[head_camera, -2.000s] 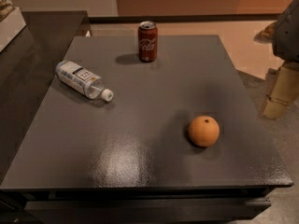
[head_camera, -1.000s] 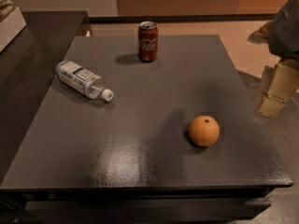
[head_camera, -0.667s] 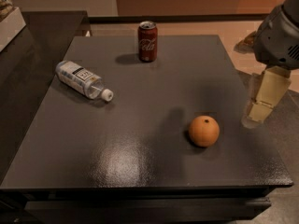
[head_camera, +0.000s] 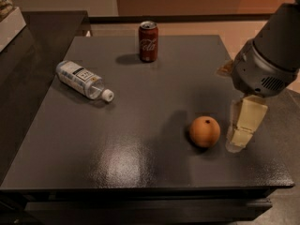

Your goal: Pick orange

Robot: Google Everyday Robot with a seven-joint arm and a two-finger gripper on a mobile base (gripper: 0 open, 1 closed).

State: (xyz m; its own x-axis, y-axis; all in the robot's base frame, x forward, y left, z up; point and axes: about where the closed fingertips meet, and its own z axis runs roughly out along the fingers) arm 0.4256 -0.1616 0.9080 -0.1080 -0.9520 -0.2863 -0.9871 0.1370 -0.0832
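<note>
The orange (head_camera: 205, 131) is a round matte fruit resting on the dark grey table (head_camera: 140, 125), toward the front right. My gripper (head_camera: 244, 125) hangs from the grey arm at the right, its pale fingers pointing down just to the right of the orange and still well above the table top. It is beside the orange, not around it, and holds nothing that I can see.
A red soda can (head_camera: 148, 41) stands upright at the back middle. A clear plastic water bottle (head_camera: 84, 79) lies on its side at the left. The table's right edge is just beyond the gripper. A dark counter runs along the left.
The arm has swung in from the right edge toward the left and forward, bringing the gripper down next to the orange. The orange, can and bottle have not moved.
</note>
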